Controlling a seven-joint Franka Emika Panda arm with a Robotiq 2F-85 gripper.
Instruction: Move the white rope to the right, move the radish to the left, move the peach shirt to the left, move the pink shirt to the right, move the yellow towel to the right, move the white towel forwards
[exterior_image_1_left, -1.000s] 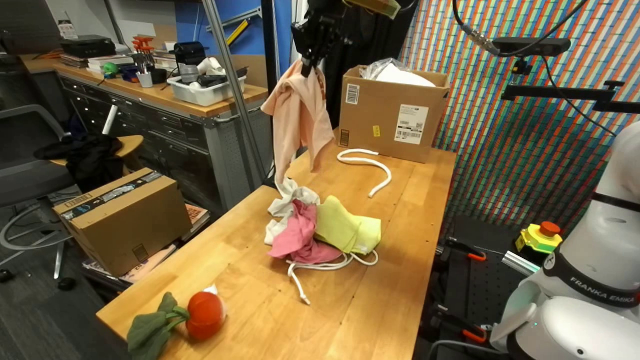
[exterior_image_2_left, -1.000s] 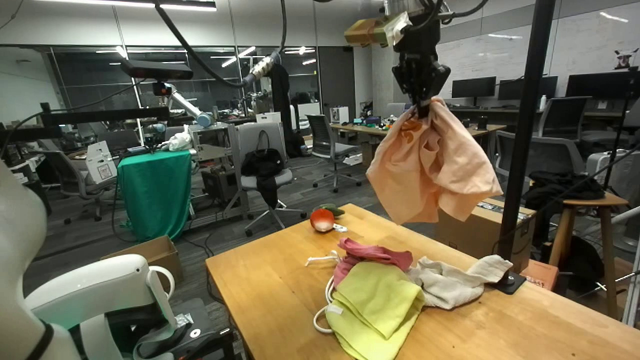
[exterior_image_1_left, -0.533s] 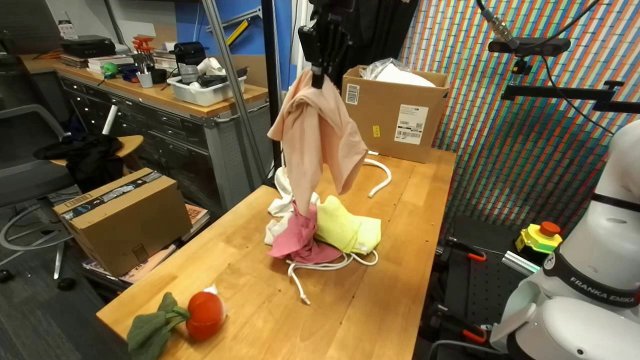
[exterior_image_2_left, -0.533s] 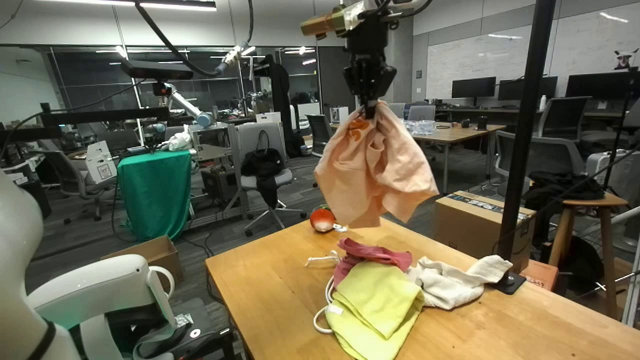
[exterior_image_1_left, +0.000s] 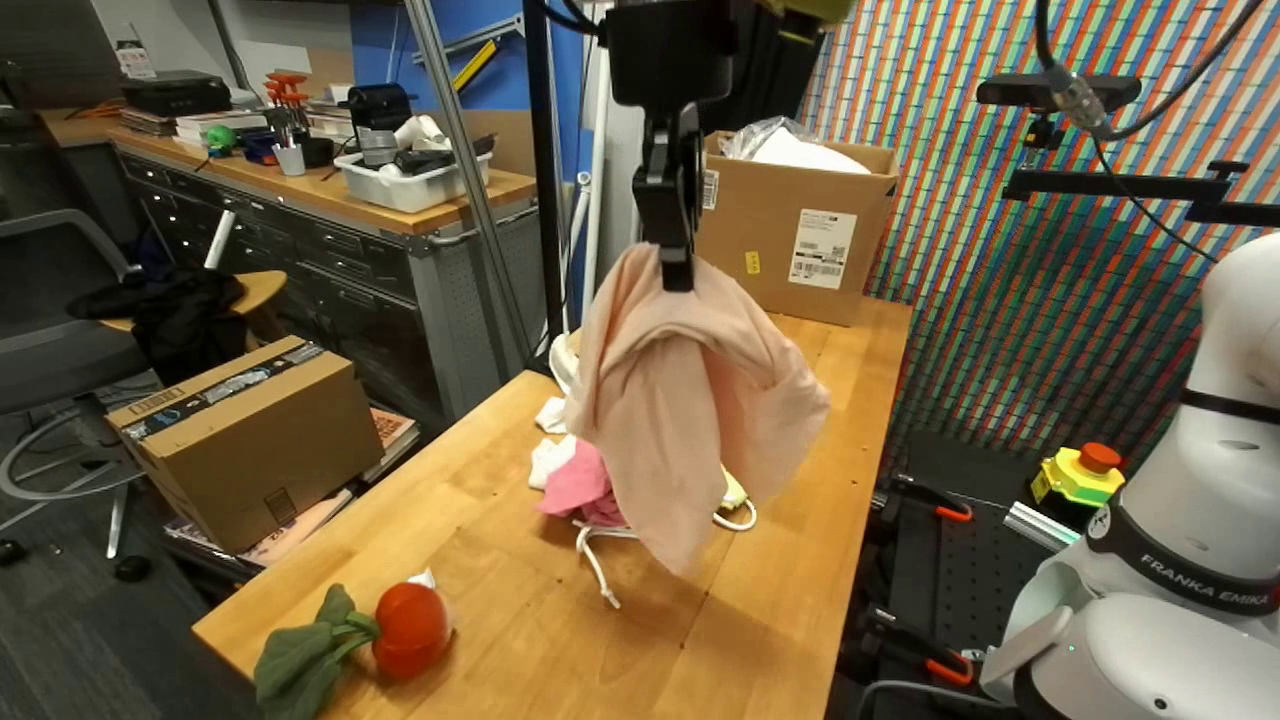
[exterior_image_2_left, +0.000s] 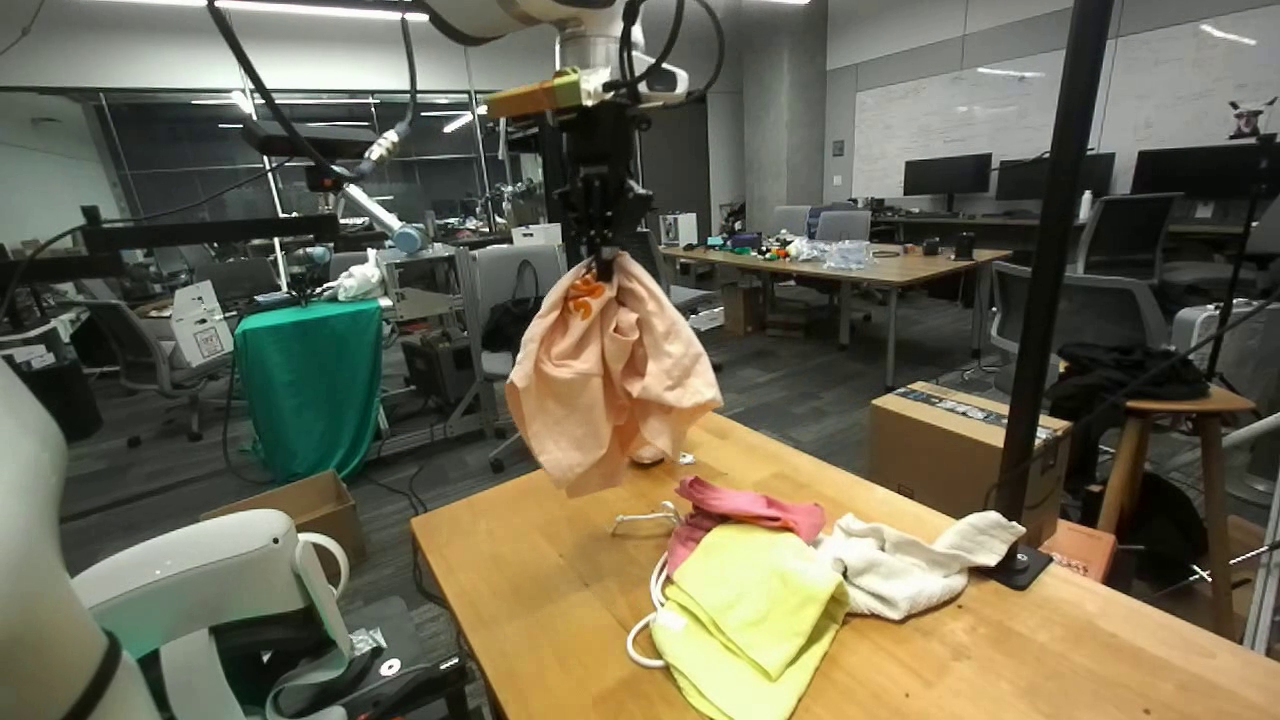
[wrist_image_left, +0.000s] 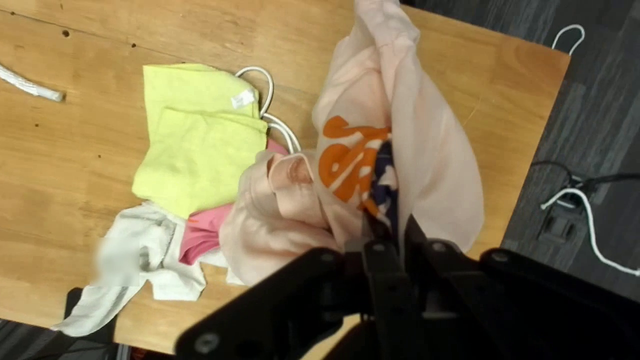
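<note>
Surface: a wooden table (exterior_image_2_left: 540, 580), its boards marked by seams and small dark holes. The gripper (exterior_image_1_left: 677, 272) is above it, its fingers together and clamped on the peach shirt (exterior_image_2_left: 615, 390), which hangs in folds over the boards, orange print visible.

The yellow towel (exterior_image_2_left: 755, 620) lies folded on the table and overlaps the pink shirt (exterior_image_2_left: 750, 508); the pink shirt lies over part of the white towel (exterior_image_2_left: 890, 570). One end of the white towel reaches the base of a black pole (exterior_image_2_left: 1045, 270) at the table's edge. A white rope (exterior_image_1_left: 596, 568) emerges from under the pink shirt and yellow towel. In the wrist view, another rope end (wrist_image_left: 37, 90) lies well apart. The radish (exterior_image_1_left: 410, 630) sits near a corner, its leaves at the edge. A large cardboard box (exterior_image_1_left: 755, 235) stands at one end, plastic wrap showing at its top.

Room: a workbench (exterior_image_1_left: 340, 265) with dark drawers carries a white bin (exterior_image_1_left: 425, 195). A smaller box (exterior_image_1_left: 280, 450) sits below table height. A stop button (exterior_image_1_left: 1080, 478) stands near the robot arm (exterior_image_1_left: 1170, 520), before a multicoloured wall (exterior_image_1_left: 1000, 370). In an exterior view, a green cloth (exterior_image_2_left: 305, 400), monitors (exterior_image_2_left: 945, 178), a whiteboard (exterior_image_2_left: 940, 125) and grey flooring (exterior_image_2_left: 790, 372) appear.
</note>
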